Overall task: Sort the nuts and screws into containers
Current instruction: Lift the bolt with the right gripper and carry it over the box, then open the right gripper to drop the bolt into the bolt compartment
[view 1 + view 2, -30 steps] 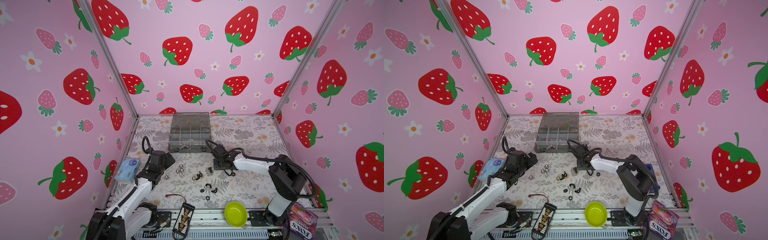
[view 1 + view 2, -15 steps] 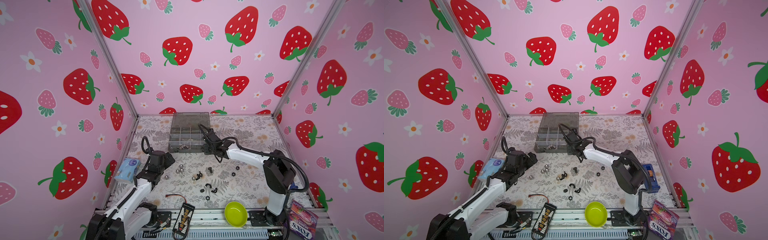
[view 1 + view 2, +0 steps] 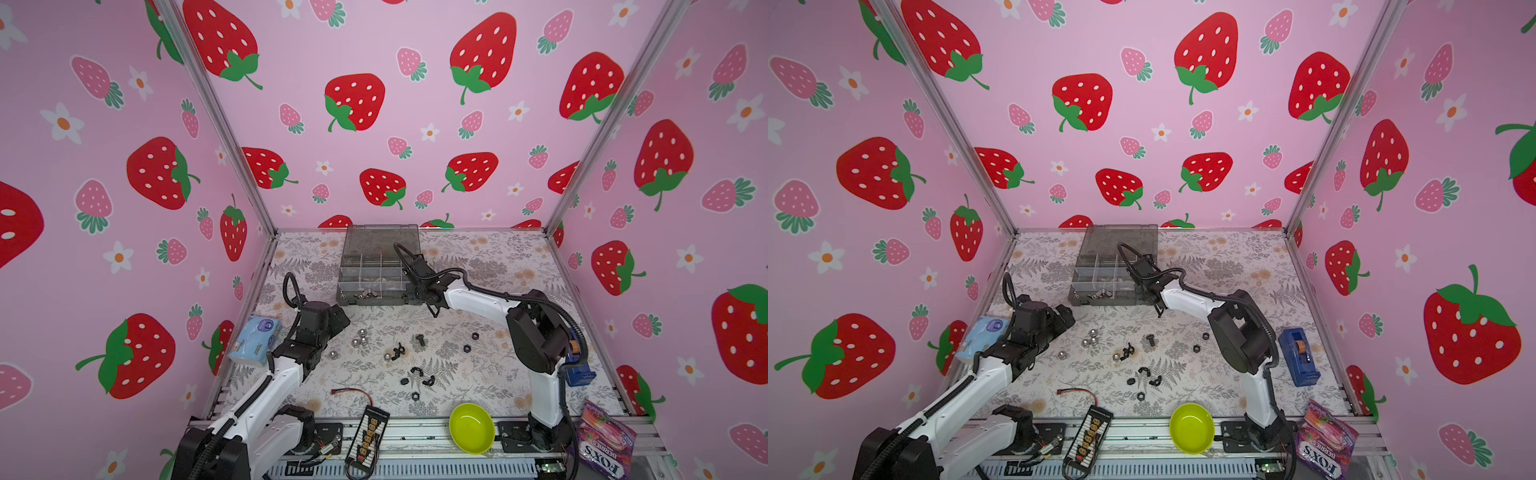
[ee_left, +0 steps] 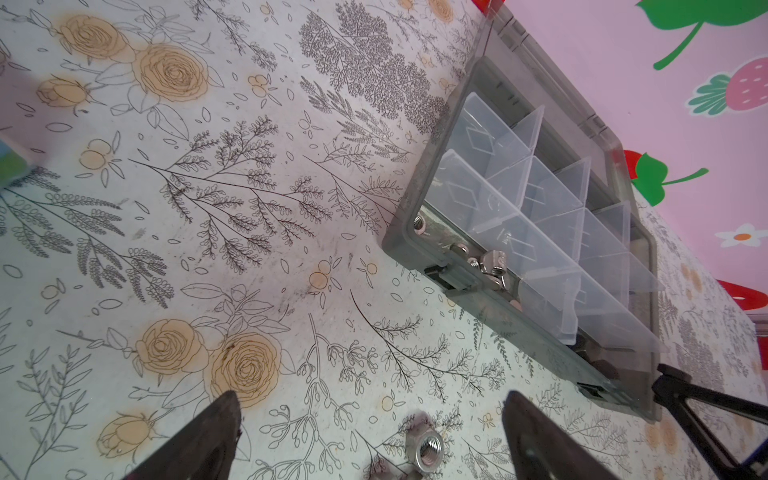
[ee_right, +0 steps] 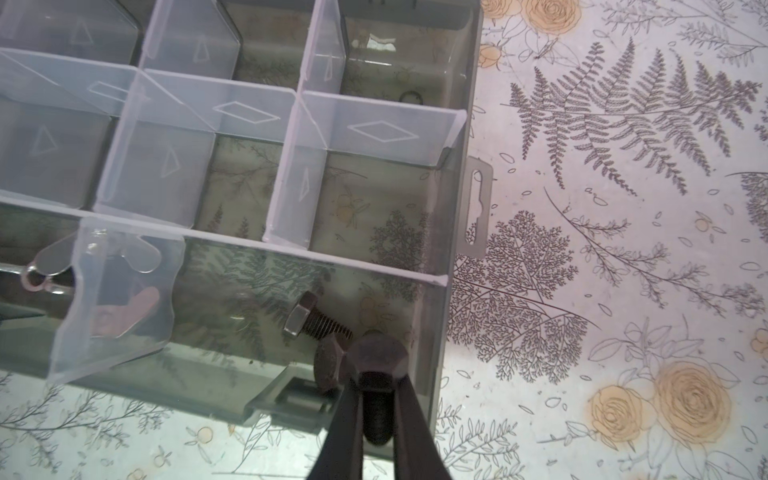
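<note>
As the right claw grips one screw, two screws lie boxed.

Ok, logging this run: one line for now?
right gripper: shut on black hex-head screw at smoky-grey plastic organizer box | left gripper: open near silver hex nut

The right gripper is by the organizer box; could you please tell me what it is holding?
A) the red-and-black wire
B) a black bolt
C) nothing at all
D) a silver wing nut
B: in the right wrist view the right gripper is shut on a black bolt, pinching its shank just below the head, at the corner compartment of the box where two other bolts lie.
</note>
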`<move>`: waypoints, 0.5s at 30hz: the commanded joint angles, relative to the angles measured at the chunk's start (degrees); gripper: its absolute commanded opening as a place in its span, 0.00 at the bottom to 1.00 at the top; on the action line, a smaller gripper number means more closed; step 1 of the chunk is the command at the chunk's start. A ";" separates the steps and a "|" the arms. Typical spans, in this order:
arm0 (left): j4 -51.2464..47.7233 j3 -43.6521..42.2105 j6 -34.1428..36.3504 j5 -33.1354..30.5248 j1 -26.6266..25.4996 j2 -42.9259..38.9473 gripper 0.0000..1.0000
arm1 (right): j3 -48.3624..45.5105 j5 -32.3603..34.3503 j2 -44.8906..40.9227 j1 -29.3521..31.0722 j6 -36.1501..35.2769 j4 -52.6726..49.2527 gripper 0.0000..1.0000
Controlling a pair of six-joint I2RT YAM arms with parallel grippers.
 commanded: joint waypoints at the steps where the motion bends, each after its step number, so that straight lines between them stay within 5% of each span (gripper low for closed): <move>1: 0.06 1.12 -0.13 -0.78 0.33 -0.63 0.99 | 2.34 1.36 1.08 -0.25 -0.52 -1.39 0.11; 8: 0.02 1.13 -0.16 -0.88 0.26 -0.53 0.99 | 2.87 1.60 1.30 -0.45 -0.75 -1.82 0.27; 15: 0.06 1.20 -0.21 -0.95 0.31 -0.49 0.99 | 2.43 1.61 -0.57 -0.44 -0.78 -1.75 0.30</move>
